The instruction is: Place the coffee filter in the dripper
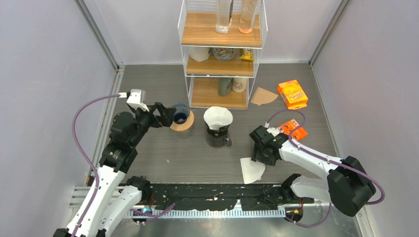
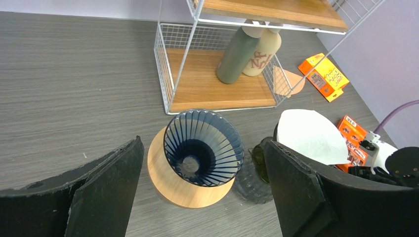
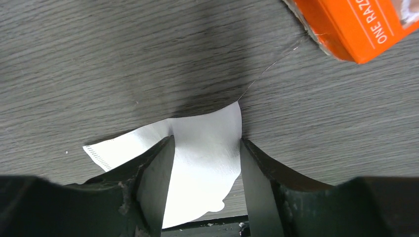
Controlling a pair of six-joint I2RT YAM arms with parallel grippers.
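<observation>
The task looks barely begun: the blue ribbed dripper (image 2: 202, 145) stands empty on its wooden ring (image 2: 170, 185) left of the glass jug (image 1: 218, 137), with the left gripper (image 1: 169, 116) spread wide short of it and holding nothing. The coffee filter (image 1: 252, 170) lies on the table (image 1: 163, 84) near the front edge, well apart from the dripper. It is a thin white paper fan, mostly flat with one curled edge, and the right gripper (image 3: 206, 143) straddles it with jaws apart, so grasping, carrying and seating all seem left.
</observation>
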